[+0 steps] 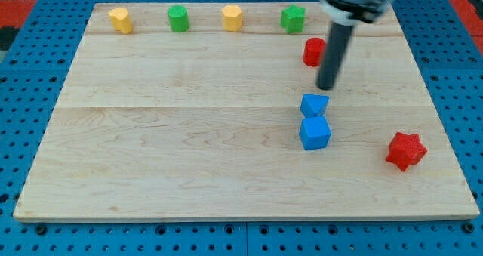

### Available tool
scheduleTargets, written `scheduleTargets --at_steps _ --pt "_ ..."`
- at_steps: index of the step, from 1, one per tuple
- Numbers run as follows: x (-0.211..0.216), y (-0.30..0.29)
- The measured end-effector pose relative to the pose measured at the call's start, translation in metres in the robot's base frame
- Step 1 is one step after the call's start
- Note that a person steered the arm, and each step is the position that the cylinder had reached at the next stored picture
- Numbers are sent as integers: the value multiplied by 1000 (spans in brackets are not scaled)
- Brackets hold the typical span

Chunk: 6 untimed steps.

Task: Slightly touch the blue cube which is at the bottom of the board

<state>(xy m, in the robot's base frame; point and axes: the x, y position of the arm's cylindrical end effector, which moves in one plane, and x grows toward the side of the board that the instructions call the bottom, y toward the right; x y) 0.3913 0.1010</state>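
Observation:
A blue cube [315, 133] lies right of the board's middle, toward the view's bottom. A smaller blue wedge-like block [314, 104] sits just above it, touching or nearly touching it. My tip [326, 87] is at the lower end of the dark rod, just above and slightly right of the blue wedge block, a short gap from it. A red block [312, 52] is beside the rod on its left, partly hidden by it.
Along the view's top stand a yellow block [120, 20], a green cylinder [178, 19], a yellow hexagonal block [232, 18] and a green star-like block [293, 18]. A red star block [405, 151] lies at the right. The wooden board [166, 135] rests on a blue pegboard.

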Motion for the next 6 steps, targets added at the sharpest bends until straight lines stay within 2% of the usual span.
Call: scheduleTargets --at_steps 1,2,3,4,5,6 --pt "42 -21" --pt "89 11" --pt "113 15" --pt "111 -15" --pt "98 -82" --pt "175 -48"
